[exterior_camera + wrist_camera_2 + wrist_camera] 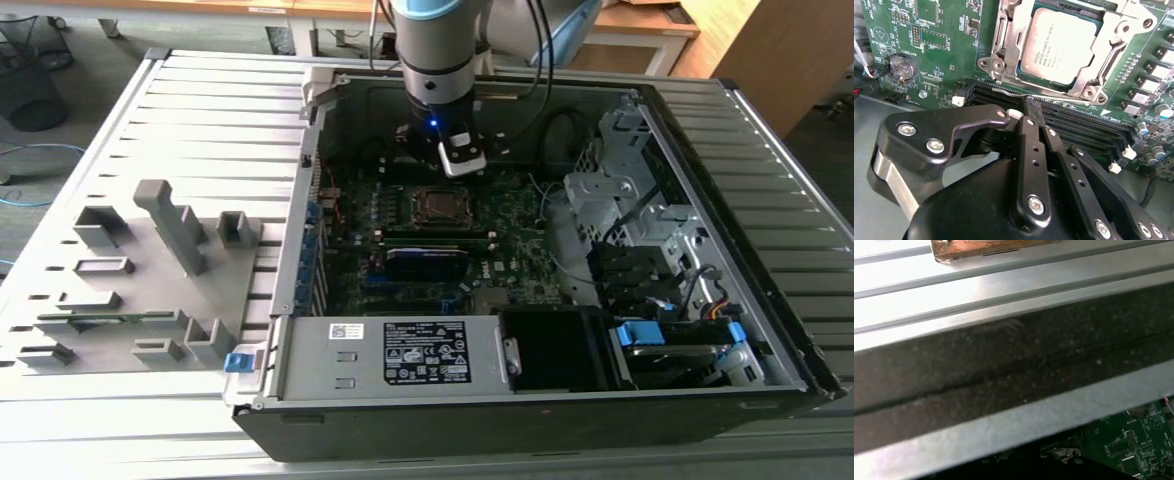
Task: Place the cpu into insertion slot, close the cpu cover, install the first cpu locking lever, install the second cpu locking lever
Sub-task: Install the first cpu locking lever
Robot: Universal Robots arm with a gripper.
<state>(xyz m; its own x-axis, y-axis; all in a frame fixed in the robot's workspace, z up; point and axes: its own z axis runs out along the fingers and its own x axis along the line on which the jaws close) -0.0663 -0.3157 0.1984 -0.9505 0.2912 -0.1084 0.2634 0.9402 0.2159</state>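
The cpu point(1064, 45), a flat silver-grey square, lies in its socket on the green motherboard point(939, 30). The cpu cover point(1010, 50), a silvery frame, lies down around the chip. A thin metal lever point(1115, 54) runs along one side of the cover; I cannot tell whether it is latched. My gripper point(1029, 107) hangs over the black memory slots point(1089, 127) beside the socket, black fingers point(1026, 145) shut with nothing between them. In the exterior view the gripper point(459, 165) hovers just behind the cpu point(434, 205) inside the open computer case point(747, 330).
A blue-edged card point(424, 262) and the power supply point(387, 355) sit nearer the case front. Drive bays and cables point(641, 240) fill the exterior view's right. A grey fixture block point(134, 270) stands on the ribbed table at the left. The case wall point(1004, 365) is close in the first wrist view.
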